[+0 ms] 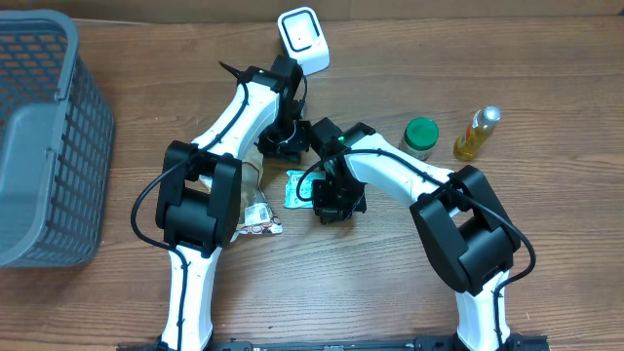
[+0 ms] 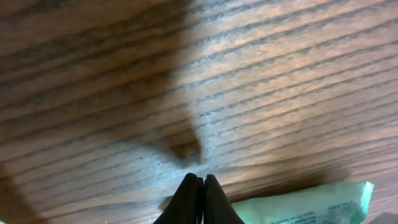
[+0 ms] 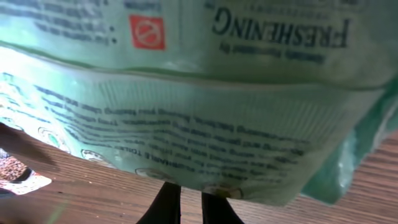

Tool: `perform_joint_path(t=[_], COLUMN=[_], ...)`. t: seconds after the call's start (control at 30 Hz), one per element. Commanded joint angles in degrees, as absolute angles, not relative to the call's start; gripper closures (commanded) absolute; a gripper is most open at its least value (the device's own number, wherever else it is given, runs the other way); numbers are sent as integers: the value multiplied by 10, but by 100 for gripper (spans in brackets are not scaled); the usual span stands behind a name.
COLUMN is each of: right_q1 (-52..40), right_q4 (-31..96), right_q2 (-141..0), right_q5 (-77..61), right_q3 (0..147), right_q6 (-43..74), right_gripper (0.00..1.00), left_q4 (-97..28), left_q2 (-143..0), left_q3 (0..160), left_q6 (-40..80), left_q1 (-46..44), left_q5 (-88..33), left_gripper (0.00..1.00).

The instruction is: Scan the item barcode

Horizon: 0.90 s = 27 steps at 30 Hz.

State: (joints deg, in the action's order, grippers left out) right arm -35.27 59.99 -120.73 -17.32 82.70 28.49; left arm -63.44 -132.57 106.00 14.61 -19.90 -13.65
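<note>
Wipes pack [image 1: 296, 188] flat on bench [image 1: 390, 292], between arms. Right hand [image 3: 189, 202] nearer: narrow slit, tips at pack edge, grip unclear; pack long axis crosswise to it. Left hand [image 2: 203, 186] closed, empty, beside pack.

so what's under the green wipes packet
Only the wooden table shows around its edges. Whatever lies directly beneath the wipes packet is covered, and the right arm hides its right side from overhead.

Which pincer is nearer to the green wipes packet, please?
Right. The right pincer sits right at the edge of the green packet; the left pincer, shut, is over the table with the packet off to one side.
</note>
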Motion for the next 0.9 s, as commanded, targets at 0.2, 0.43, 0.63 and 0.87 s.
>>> perform_joint_path(t=[0.2,0.43,0.63,0.87], right_q1=[-278,-223,-194,-193], right_q4=[551,545,632,713], right_q2=[-1207,-1207,-1207,-1207], right_q5=[-140,-199,-228,-228], right_q3=[816,843,934,943], right_q6=[287,229,175,175], right_gripper=[87,71,39,33], left_q4=[-701,-712,-711,-742], left_q2=[-1330,-1330,-1330,-1330], left_q3=[1058,1058,1079,1077], left_q6=[121,115,81,81], left_q1=[-203,-203,-190,-199], left_q5=[-135,-136,-226,-203], left_gripper=[95,96,92,83])
